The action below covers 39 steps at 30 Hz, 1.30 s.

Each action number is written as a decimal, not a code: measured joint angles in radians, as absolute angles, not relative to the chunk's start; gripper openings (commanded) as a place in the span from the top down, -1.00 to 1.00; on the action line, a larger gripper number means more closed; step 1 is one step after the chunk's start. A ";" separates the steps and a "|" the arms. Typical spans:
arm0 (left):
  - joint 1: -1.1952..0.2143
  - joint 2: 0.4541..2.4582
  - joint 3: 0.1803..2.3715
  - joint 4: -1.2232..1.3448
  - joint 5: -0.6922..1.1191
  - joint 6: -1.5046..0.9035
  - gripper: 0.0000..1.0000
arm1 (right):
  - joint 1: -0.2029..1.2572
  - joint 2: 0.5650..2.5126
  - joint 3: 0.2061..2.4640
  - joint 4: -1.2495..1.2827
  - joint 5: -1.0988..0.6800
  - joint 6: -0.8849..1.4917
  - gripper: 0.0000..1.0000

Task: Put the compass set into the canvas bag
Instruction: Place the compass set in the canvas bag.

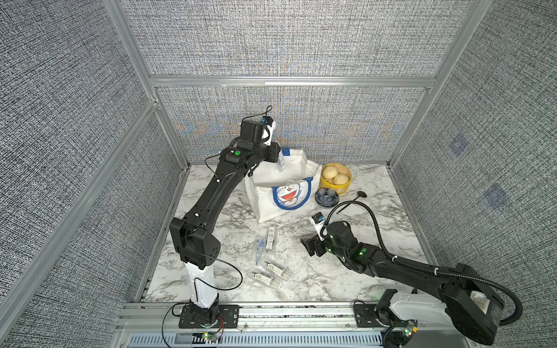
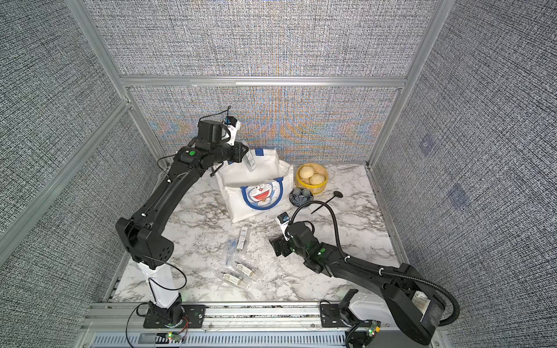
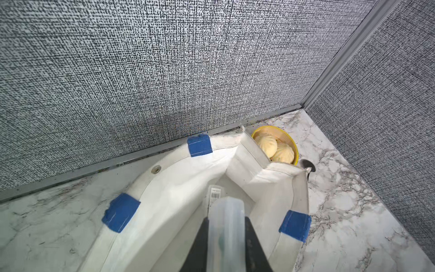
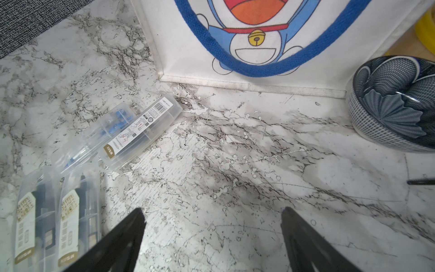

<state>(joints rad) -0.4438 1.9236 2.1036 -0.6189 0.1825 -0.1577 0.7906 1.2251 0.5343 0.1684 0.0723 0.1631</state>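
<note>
A clear compass case (image 3: 215, 195) is being grasped firmly by the left gripper (image 3: 227, 220). It is being held over the open mouth of the canvas bag (image 1: 265, 205), pointing down into it, and has not been let go. This case is judged to be one release short of delivery. Where the bag's floor is being shown in the left wrist view, another case can be made out. The right gripper (image 4: 213, 210) is being held released, jaws wide and grasping nothing, low over the table (image 1: 346, 271). Four more cases (image 1: 272, 238) are lying on the table near it, in front of the bag, so most of the work is judged to be left.
</note>
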 measured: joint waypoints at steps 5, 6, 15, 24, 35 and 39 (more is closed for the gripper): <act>-0.439 1.991 2.133 -0.629 0.175 -0.139 0.95 | 0.791 1.233 0.536 0.164 0.074 0.170 -0.81; -0.439 2.006 2.133 -0.629 0.175 -0.138 0.96 | 0.791 1.235 0.538 0.164 0.074 0.174 -0.80; -0.441 2.085 2.117 -0.630 0.160 -0.104 0.97 | 0.792 1.247 0.547 0.163 0.074 0.176 -0.80; -0.442 2.160 2.118 -0.631 0.158 -0.093 0.97 | 0.792 1.262 0.552 0.163 0.074 0.177 -0.80; -0.443 2.238 2.136 -0.636 0.168 -0.084 0.83 | 0.792 1.268 0.557 0.162 0.073 0.177 -0.81; -0.443 2.245 2.139 -0.649 0.171 -0.082 0.62 | 0.793 1.267 0.557 0.162 0.073 0.177 -0.81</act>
<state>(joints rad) -0.4435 2.2452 2.1387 -0.6495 0.1711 -0.0818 0.7925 1.2675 0.5571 0.1616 0.0734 0.1772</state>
